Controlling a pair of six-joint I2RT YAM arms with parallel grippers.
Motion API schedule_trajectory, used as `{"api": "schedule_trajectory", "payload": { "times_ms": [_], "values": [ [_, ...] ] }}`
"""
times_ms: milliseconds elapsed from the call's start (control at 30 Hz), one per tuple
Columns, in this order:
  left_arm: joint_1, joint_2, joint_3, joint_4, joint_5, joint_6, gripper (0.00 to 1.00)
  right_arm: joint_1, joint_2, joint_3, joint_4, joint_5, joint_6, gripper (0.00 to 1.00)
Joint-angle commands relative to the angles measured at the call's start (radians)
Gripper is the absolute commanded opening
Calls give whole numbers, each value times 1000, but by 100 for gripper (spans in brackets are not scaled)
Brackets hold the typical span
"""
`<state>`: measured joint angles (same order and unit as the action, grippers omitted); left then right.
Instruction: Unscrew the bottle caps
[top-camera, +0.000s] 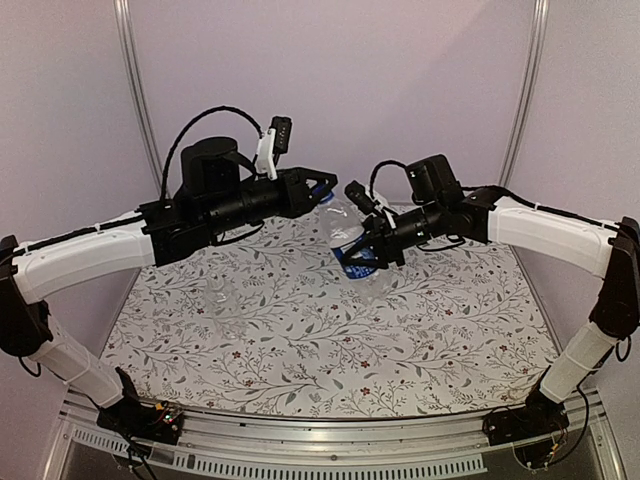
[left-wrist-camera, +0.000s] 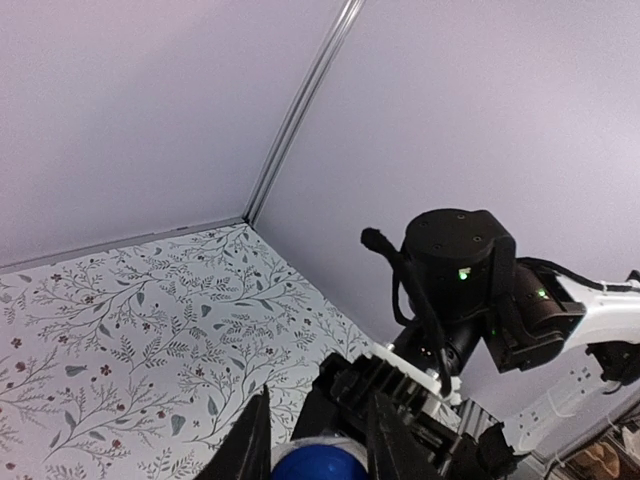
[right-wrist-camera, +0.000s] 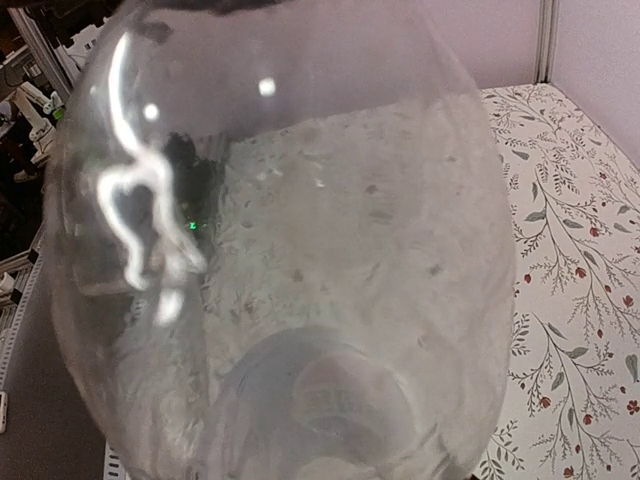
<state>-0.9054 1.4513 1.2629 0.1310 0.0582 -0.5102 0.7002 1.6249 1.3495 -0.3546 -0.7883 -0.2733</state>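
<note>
The left gripper (top-camera: 318, 192) is pinched shut on the blue cap (left-wrist-camera: 305, 466). The right gripper (top-camera: 372, 250) clamps the labelled bottle (top-camera: 345, 228) at its band. The bottle's long axis tilts, neck up toward the left gripper, base below the right gripper.

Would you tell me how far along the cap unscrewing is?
Nothing looks done yet. In hand: the right tool grips the labelled bottle while the left tool is shut on its blue cap. Left: finishing that cap, then the clear bottle standing on the table.
</note>
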Motion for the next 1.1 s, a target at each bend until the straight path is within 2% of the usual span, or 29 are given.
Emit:
{"api": "schedule_trajectory", "payload": {
  "times_ms": [0, 533, 733, 800, 867, 1000, 1067],
  "values": [
    [-22, -25, 19, -73, -141, -11, 16, 1, 12, 23, -2, 39, 29, 40],
    [-18, -79, -5, -103, -262, 36, 15, -1, -5, 12, 16, -59, 12, 41],
    [-14, -85, 4, -111, -278, 47, 25, -1, -12, 3, 16, -121, -7, 41],
    [-8, -98, -7, -90, -257, 56, 32, -1, -16, 1, 17, -136, -11, 40],
    [5, -112, -33, -25, -172, 96, 41, -1, -14, -1, 16, -159, -13, 40],
    [59, -121, -63, 75, 80, 150, 74, -1, -7, -1, 12, -211, -14, 40],
    [96, -107, -51, 80, 220, 154, 82, -1, -6, 1, 10, -225, -16, 40]
  ]
}}
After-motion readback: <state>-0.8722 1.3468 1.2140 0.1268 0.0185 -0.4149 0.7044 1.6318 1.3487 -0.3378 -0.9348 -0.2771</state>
